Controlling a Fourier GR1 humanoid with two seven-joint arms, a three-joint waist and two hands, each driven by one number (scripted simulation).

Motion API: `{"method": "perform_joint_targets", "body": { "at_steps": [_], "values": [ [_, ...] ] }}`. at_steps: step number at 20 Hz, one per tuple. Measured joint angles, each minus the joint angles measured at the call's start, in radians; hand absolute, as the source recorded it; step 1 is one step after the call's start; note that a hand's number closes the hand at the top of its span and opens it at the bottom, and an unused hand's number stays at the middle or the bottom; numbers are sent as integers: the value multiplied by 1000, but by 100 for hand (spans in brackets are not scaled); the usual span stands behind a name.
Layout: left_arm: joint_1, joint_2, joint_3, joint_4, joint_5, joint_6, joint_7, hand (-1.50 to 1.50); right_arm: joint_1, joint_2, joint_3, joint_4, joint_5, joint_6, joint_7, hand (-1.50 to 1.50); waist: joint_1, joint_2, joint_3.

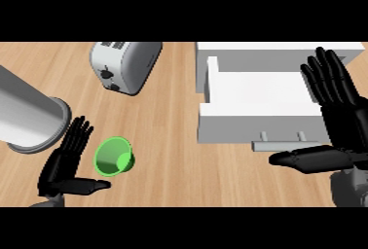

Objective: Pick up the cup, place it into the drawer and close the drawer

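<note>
A green cup (114, 155) stands upright on the wooden counter at the lower left, its mouth facing the view. My left hand (66, 163) stands just left of it, open with fingers straight and thumb out below the cup, apart from it. A white drawer (259, 99) stands pulled open at the right, its inside bare, with a grey handle (284, 144) on its front. My right hand (336, 109) is open at the drawer's right side, fingers straight up and thumb stretched left below the handle.
A silver toaster (123, 65) stands at the back, left of the drawer. A large grey cylinder (27, 119) stands upright at the left edge, close behind my left hand. Bare wood lies between cup and drawer.
</note>
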Motion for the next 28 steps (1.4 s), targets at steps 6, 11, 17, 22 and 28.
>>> {"method": "perform_joint_targets", "body": {
  "at_steps": [6,11,17,22,28],
  "values": [
    [-95,38,32,290,-51,-21,-171,-150,-18,3,-8,21,9,3,-5,-150,-1,0,0],
    [-188,56,52,539,-99,-8,-339,-150,-13,-3,-16,-17,-7,15,33,-150,-4,1,0],
    [-282,51,60,785,-143,30,-508,-150,-34,0,-20,-15,-5,14,48,-150,-6,2,-1],
    [-348,76,75,921,-156,41,-568,-150,-39,-8,-36,-16,-22,23,58,-150,-10,4,-2],
    [-398,67,79,999,-173,66,-604,-150,-50,-14,-40,-21,-33,31,74,-150,-18,6,-1]
  ]
}}
